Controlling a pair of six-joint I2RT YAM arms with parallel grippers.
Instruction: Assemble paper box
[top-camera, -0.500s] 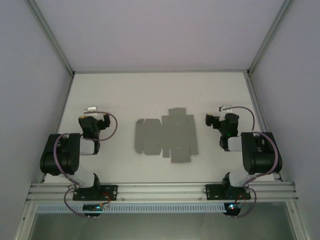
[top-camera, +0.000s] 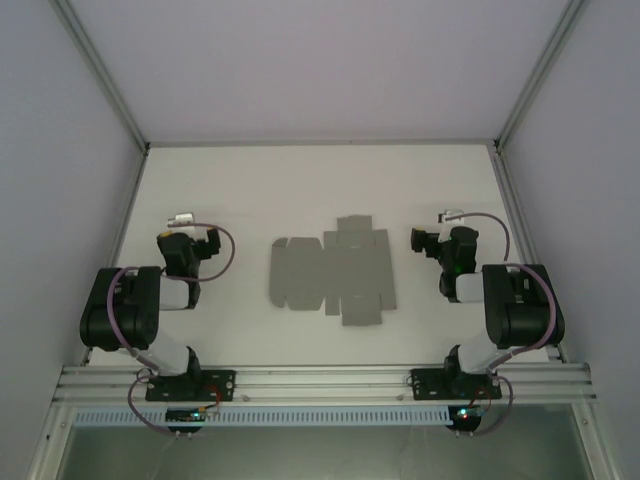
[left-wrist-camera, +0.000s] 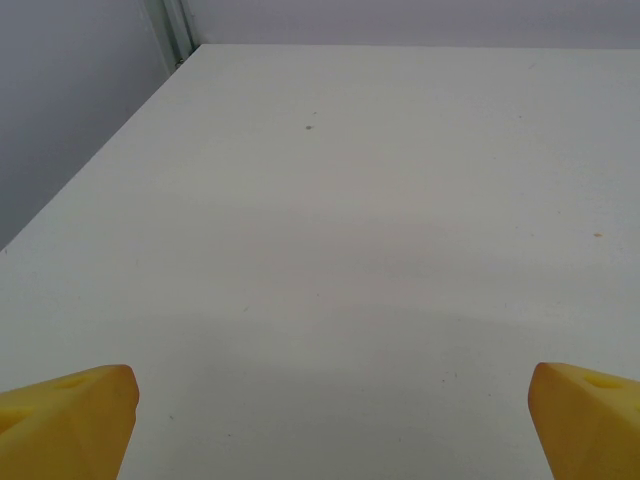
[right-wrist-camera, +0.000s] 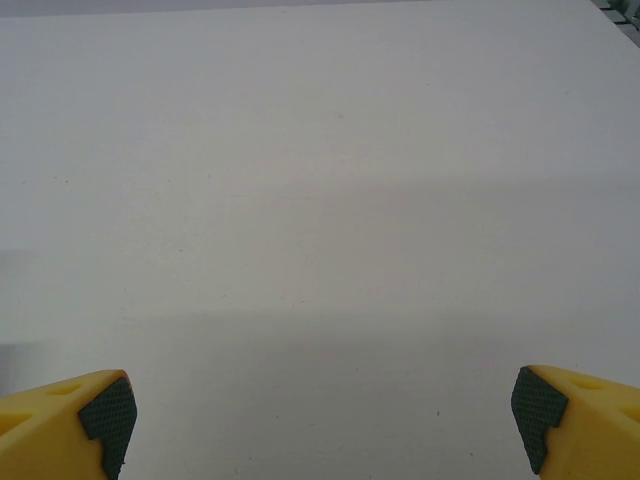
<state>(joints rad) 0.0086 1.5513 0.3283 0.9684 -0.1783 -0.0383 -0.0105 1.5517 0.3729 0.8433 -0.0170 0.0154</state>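
The paper box (top-camera: 331, 271) is a flat grey die-cut cardboard sheet with flaps and creases, lying on the white table (top-camera: 300, 185) midway between the two arms. My left gripper (top-camera: 184, 222) sits folded back to the sheet's left, well apart from it. Its yellow fingertips (left-wrist-camera: 75, 415) stand wide apart over bare table, so the left gripper (left-wrist-camera: 335, 420) is open and empty. To the sheet's right, my right gripper (top-camera: 450, 220) is also clear of it. The right gripper (right-wrist-camera: 320, 420) is open too, with nothing between its yellow, dark-padded fingertips (right-wrist-camera: 85, 420).
Grey enclosure walls with aluminium posts (top-camera: 100, 75) close in the table on the left, right and back. A metal rail (top-camera: 320, 380) carrying both arm bases runs along the near edge. The wall corner post (left-wrist-camera: 168, 28) shows at the far left.
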